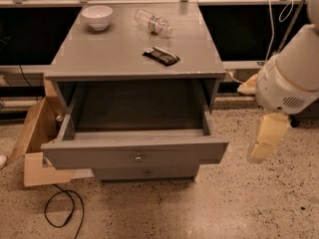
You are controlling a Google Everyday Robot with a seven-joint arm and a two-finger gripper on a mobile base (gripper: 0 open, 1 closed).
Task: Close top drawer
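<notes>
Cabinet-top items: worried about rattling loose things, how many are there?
3: white bowl back left, plastic bottle back centre, dark packet right of centre. Gripper hangs right of the open top drawer.

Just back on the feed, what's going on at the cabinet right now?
The top drawer is pulled far out of the grey cabinet, with nothing visible inside it. The robot's gripper hangs to the right of the drawer front, apart from it, so the closing push has not begun. A bowl, a plastic bottle lying on its side and a dark packet sit on the cabinet top.
</notes>
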